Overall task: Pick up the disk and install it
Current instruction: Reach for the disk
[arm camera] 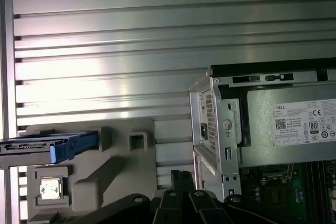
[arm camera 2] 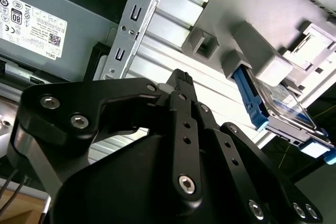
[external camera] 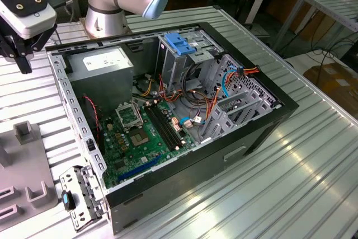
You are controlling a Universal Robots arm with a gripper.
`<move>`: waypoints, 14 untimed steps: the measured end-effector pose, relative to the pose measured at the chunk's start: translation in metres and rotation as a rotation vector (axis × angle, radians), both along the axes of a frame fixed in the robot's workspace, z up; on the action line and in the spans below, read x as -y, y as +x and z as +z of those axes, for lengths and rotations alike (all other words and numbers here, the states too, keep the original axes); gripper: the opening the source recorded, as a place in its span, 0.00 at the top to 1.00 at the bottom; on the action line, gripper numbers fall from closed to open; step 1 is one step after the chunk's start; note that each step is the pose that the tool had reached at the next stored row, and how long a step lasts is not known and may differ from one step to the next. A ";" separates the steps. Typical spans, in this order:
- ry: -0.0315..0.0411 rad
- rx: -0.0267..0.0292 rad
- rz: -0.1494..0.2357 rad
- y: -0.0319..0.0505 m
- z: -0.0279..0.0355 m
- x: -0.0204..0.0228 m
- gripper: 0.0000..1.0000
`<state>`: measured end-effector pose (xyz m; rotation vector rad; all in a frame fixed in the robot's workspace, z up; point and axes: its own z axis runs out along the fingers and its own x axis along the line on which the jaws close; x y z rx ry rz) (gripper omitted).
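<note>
So, disk location: the disk [arm camera 2: 286, 106] sits outside the computer case [external camera: 268, 116]. It's parked on edge in a slot of the grey holder block [arm camera: 115, 182], just beside the case corner where the power supply [arm camera: 283, 124] is. Not installed yet.
Gripper spot: the gripper [arm camera 2: 181, 77] hangs over the slatted table [arm camera: 105, 51], outside the case, between the case wall and the holder block. It's clear of the disk and touching nothing.
Fingers: tips pressed together in both wrist views, nothing pinched between them.
Case state: lid off, motherboard [external camera: 140, 138] exposed, grey drive cage [external camera: 179, 54] standing inside the case.
Weight guess: probably dense for its size, a metal slab rather than a hollow shell, so it likely wants a firm squeeze.
Stiffness: the body looks fully rigid. The blue rails [arm camera 2: 247, 95] are plastic and likely flex a bit under load.
Surface: the flat faces look smooth and shiny, so probably a bit slippery against the pads.
Fragility: likely doesn't take knocks or drops well, so no banging it on the case wall.
Where to grab: best bet looks like pinching across the two flat faces on the part sticking up out of the slot, around the middle. The bendy rails look like a worse place to squeeze.
</note>
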<state>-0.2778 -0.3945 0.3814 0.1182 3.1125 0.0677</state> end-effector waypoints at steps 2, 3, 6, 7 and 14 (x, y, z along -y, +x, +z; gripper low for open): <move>0.0001 0.0001 0.000 -0.0023 -0.0004 -0.0002 0.89; 0.0000 0.0000 0.000 -0.0029 -0.0005 -0.0003 0.89; 0.0000 0.0000 0.000 -0.0060 -0.0010 -0.0004 0.89; 0.0000 0.0000 0.000 -0.0071 -0.0011 -0.0004 0.89; 0.0000 0.0000 0.000 -0.0148 -0.0022 -0.0004 0.89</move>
